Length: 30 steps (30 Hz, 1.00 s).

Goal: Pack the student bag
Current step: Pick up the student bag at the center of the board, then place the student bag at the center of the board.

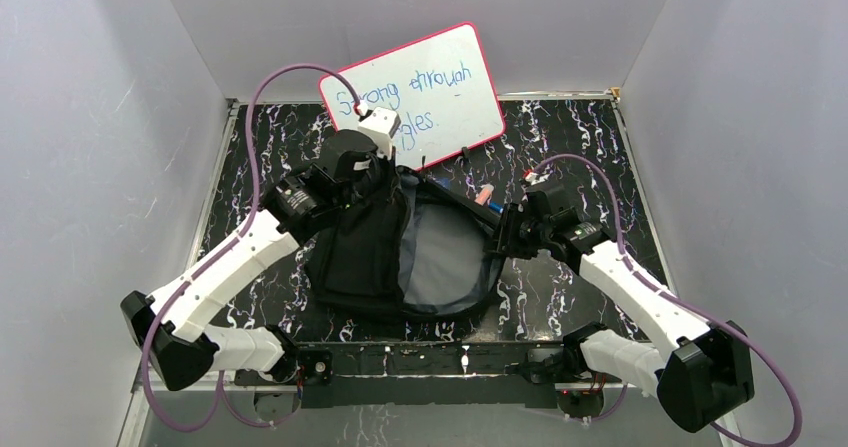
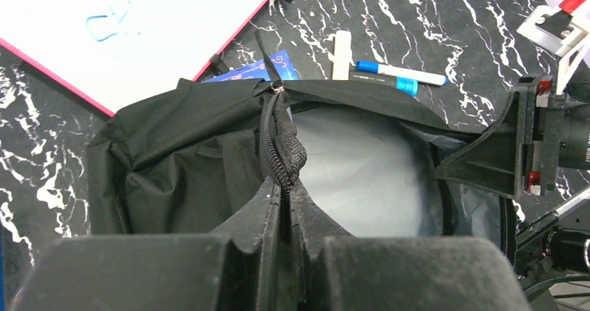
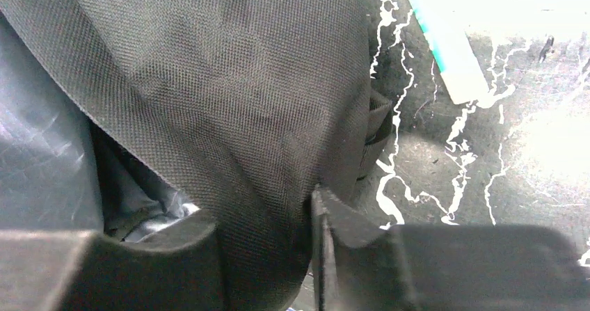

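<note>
The student bag (image 1: pixel 365 247), a black fabric backpack, lies in the middle of the table with its mouth held open, showing grey lining (image 1: pixel 445 257). My left gripper (image 1: pixel 372 179) is shut on the bag's zipper edge at the far left of the opening; in the left wrist view the zipper (image 2: pixel 282 144) runs into the closed gripper (image 2: pixel 285 186). My right gripper (image 1: pixel 497 235) is shut on the black fabric rim at the bag's right side, and it also shows in the right wrist view (image 3: pixel 261 210). Grey lining (image 3: pixel 42 151) shows inside.
A pink-framed whiteboard (image 1: pixel 420 92) with blue writing leans at the back. Behind the bag lie a blue-capped marker (image 2: pixel 393 74), a white marker (image 2: pixel 341 53) and a blue book (image 2: pixel 261 67). White walls enclose the marbled table (image 1: pixel 590 157).
</note>
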Each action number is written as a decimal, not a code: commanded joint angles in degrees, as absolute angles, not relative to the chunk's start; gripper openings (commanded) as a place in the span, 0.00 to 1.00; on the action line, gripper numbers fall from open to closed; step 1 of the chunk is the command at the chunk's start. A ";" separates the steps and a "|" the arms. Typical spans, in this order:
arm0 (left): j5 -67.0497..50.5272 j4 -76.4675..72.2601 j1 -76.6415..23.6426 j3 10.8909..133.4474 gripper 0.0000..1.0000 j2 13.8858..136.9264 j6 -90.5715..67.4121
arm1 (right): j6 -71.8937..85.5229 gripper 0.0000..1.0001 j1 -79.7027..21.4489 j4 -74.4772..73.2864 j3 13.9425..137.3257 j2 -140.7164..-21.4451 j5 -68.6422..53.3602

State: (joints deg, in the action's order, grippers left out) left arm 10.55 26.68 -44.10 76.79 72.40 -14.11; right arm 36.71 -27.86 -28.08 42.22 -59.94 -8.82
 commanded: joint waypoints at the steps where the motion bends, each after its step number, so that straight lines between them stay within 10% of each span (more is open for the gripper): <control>1: 14.84 27.93 -43.33 79.06 0.00 68.12 -13.36 | 35.00 0.34 -28.22 -25.87 46.94 -58.66 -10.55; 7: 22.67 31.45 -43.26 85.03 0.00 66.46 -13.84 | 36.58 0.01 -28.43 -25.69 59.89 -57.69 -18.89; 30: 44.99 34.32 -43.24 117.86 0.00 70.54 10.10 | 41.64 0.00 -50.45 -8.41 93.00 -90.32 -20.25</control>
